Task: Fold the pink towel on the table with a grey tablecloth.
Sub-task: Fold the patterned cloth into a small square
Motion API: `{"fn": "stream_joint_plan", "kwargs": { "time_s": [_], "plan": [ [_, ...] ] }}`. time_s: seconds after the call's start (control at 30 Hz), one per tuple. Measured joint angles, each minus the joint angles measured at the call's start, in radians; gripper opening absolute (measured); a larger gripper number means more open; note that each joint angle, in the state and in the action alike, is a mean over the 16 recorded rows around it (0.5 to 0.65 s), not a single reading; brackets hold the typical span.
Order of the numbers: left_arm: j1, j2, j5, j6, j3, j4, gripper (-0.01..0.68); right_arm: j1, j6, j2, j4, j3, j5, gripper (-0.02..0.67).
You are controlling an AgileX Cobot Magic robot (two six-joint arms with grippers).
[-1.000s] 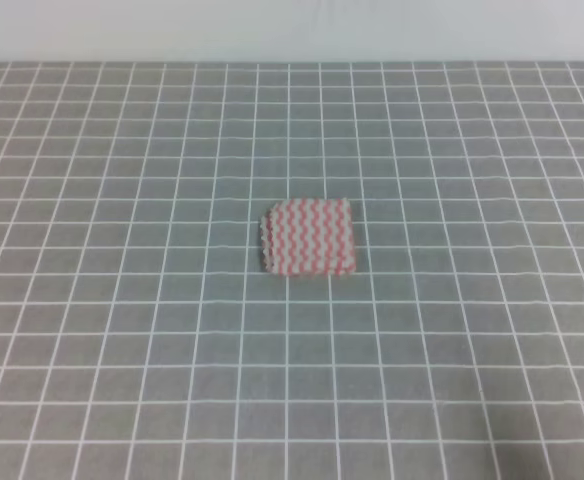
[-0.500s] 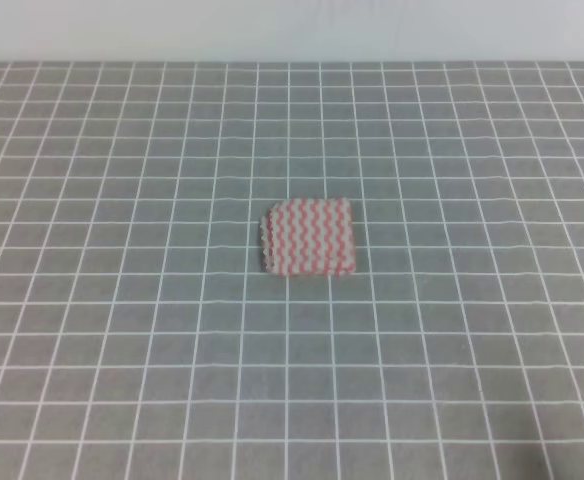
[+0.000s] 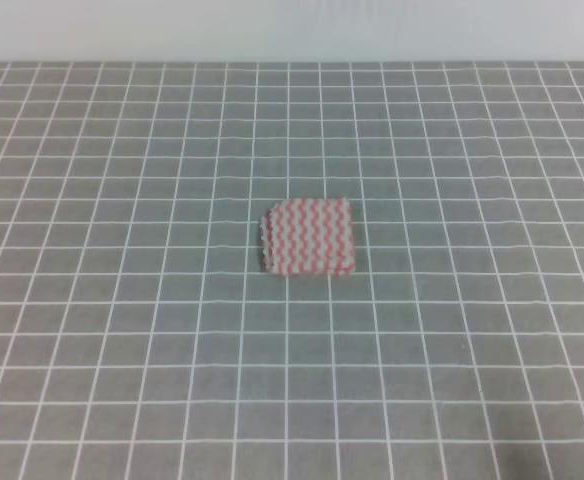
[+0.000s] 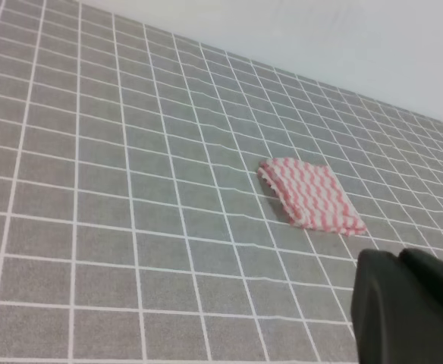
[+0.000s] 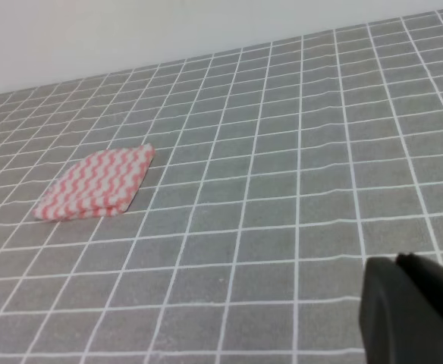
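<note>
The pink towel (image 3: 309, 237) lies folded into a small, thick rectangle near the middle of the exterior high frame, flat on the worktop (image 3: 122, 330), whose grey cloth with thin white grid lines fills almost the whole view up to a pale wall (image 3: 292, 28) along the top edge. The bundle's pink-and-white wavy stripes face up, and its layered edges show along the left and lower sides, where white serrated borders peek out. No arm reaches into this view, and the towel sits well apart from every edge of the frame. In the left wrist frame the towel (image 4: 312, 194) appears right of centre, tilted as a slanted rectangle, with stacked layers visible along its near left edge; the grey grid cloth (image 4: 92, 197) spreads across the rest, and the pale wall (image 4: 343, 45) takes the upper right. Only a dark, blurred part of the left tool (image 4: 408, 306) shows in the lower right corner, well apart from the towel, and whether it is released or clenched cannot be told. In the right wrist frame the towel (image 5: 96, 184) rests at the left, its folded layers showing along the lower right side, with the grid cloth (image 5: 282, 189) around it and the wall (image 5: 130, 30) at the top. The right tool (image 5: 413, 309) is likewise a dark shape in the lower right corner, far from the towel, its state not readable.
</note>
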Motion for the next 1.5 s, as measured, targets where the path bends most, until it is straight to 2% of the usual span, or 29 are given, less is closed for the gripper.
{"fn": "stream_joint_plan", "kwargs": {
  "time_s": [0.27, 0.47, 0.7, 0.93, 1.23, 1.5],
  "plan": [
    [-0.001, 0.004, -0.006, 0.003, 0.0, 0.018, 0.0, 0.0, 0.0, 0.002, 0.0, 0.001, -0.002, -0.016],
    [0.023, 0.004, -0.075, 0.057, 0.017, 0.02, 0.0, 0.0, 0.0, 0.003, 0.0, 0.003, -0.003, -0.016],
    [0.132, 0.001, -0.228, 0.207, 0.083, -0.046, 0.0, 0.0, 0.0, 0.0, 0.001, -0.001, 0.0, -0.016],
    [0.28, -0.035, -0.321, 0.456, 0.177, -0.159, 0.0, 0.0, 0.0, 0.001, 0.001, -0.001, 0.0, -0.016],
    [0.421, -0.126, -0.23, 0.731, 0.261, -0.276, 0.0, 0.0, 0.0, 0.003, 0.0, 0.004, -0.004, -0.016],
    [0.482, -0.165, -0.135, 0.858, 0.283, -0.343, 0.0, 0.0, 0.0, 0.003, 0.0, 0.004, -0.003, -0.016]
  ]
}}
